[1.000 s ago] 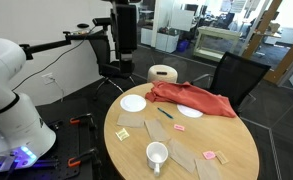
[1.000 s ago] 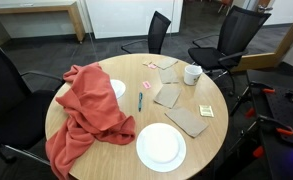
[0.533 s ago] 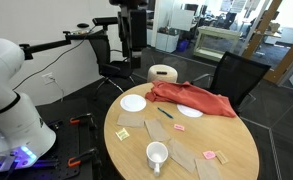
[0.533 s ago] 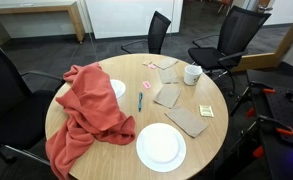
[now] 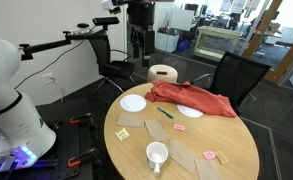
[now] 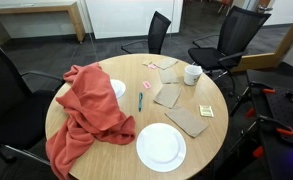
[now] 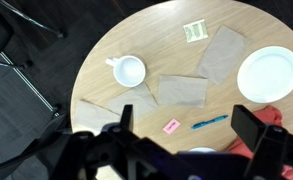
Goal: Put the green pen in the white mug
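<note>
Green pen (image 6: 141, 100) lies flat on the round wooden table (image 6: 116, 160), just beside the red cloth (image 6: 86, 110) and near a brown paper napkin (image 6: 167, 95). In the wrist view the pen looks rather teal, perhaps from the lighting. The white mug (image 6: 192, 73) stands upright near the table's edge, well apart from the pen. A white plate (image 6: 160, 146) sits at the opposite edge. Your gripper (image 5: 139, 58) hangs high above the table, its fingers (image 7: 118, 122) spread wide, holding nothing.
</note>
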`<state>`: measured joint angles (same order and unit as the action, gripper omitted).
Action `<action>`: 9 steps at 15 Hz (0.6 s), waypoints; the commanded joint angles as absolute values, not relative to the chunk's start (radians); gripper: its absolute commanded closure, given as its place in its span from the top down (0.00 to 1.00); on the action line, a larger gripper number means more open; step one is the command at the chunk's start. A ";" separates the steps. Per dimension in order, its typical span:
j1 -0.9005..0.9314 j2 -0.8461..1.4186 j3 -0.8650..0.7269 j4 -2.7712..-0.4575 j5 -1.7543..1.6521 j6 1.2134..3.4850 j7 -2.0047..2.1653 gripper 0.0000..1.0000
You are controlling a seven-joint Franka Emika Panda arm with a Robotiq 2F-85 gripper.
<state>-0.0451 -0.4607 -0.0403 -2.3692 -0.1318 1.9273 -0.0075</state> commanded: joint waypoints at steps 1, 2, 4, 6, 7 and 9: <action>-0.023 -0.364 -0.004 -2.342 -0.056 1.979 0.093 1.00; -0.019 -0.341 0.003 -2.341 -0.031 1.998 0.120 1.00; -0.007 -0.283 0.021 -2.335 0.033 2.037 0.189 1.00; -0.001 -0.231 0.042 -2.333 0.077 2.098 0.261 1.00; 0.001 -0.207 0.049 -2.333 0.093 2.134 0.290 1.00; 0.009 -0.152 0.065 -2.325 0.123 2.205 0.363 1.00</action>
